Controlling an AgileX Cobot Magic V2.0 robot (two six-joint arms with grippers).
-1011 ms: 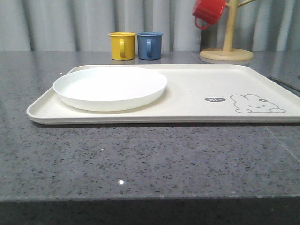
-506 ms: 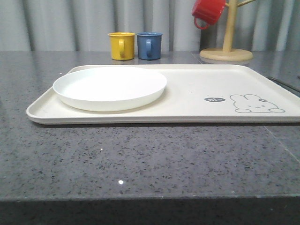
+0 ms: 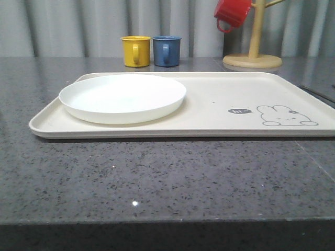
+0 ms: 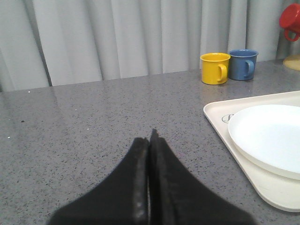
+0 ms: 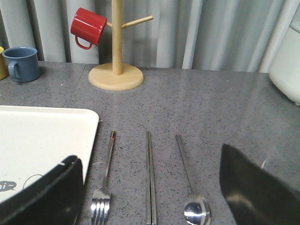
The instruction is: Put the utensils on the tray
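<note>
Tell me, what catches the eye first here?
A big cream tray with a bunny drawing fills the grey counter, a round white plate sitting on its left part. To its right a fork, chopsticks and spoon lie in a row, and a red mug hangs on a wooden stand behind them.

- I see a grey speckled stone countertop (image 3: 157, 178) carrying everything.
- A cream rectangular tray (image 3: 220, 99) with a bunny drawing lies flat on it.
- Behind the tray, a yellow mug (image 3: 136, 50) and a blue mug (image 3: 167, 50) stand upright just beside each other on the counter.
- A wooden mug tree (image 3: 254, 55) rests its round base on the counter, behind the tray's far right corner.
- From my right wrist camera, a fork (image 5: 106, 180), a pair of chopsticks (image 5: 149, 176) and a spoon (image 5: 190, 180) lie side by side, apart, on the counter beside the tray's edge.
</note>
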